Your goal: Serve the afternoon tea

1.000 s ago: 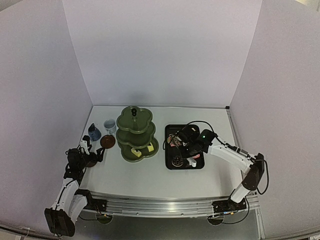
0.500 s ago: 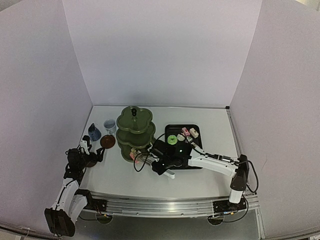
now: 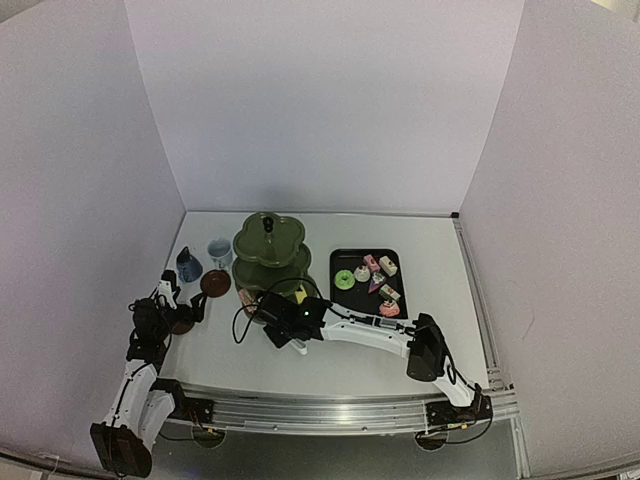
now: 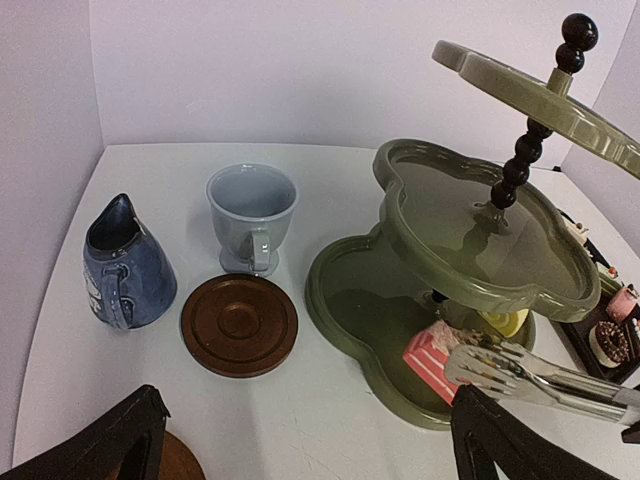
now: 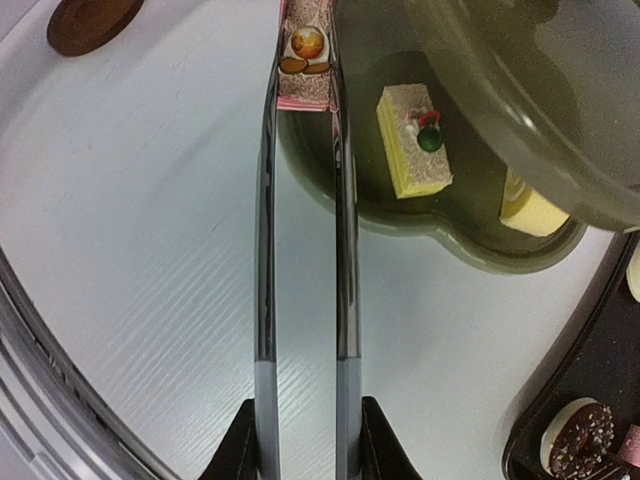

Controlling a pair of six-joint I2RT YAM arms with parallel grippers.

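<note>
From above, my right arm reaches across the bench [image 3: 225, 358], and its end effector [image 3: 280, 320] sits just in front of the stand [image 3: 270, 240]. Several cakes [image 3: 372, 276] lie on the tray [image 3: 350, 303] to the stand's right. At far left, the left end effector [image 3: 178, 308] hangs released, fingers spread, over a saucer [image 3: 184, 323]. The blue cup [image 3: 188, 265], the pale cup [image 3: 219, 250] and the second saucer [image 3: 215, 283] stand beyond it.

In the left wrist view, both black fingers [image 4: 125, 435] stand wide apart with nothing between them. The blue cup is on the left with the pale cup beside it, and the second saucer lies bare in front of them. On the stand's bottom tier, a pink cake [image 4: 432, 352] lies near the rim, with the tips of the tongs [image 4: 530, 375] right against it.

In the right wrist view, the right end effector is clenched on the tongs, squeezing both blades close together. The pink cake is pinched between their tips at the bottom tier's rim. I can't tell whether it is resting on the tier or just clear of it. A yellow cake [image 5: 413, 140] lies on the same tier. A chocolate ring [image 5: 577, 435] sits on the tray at lower right.
</note>
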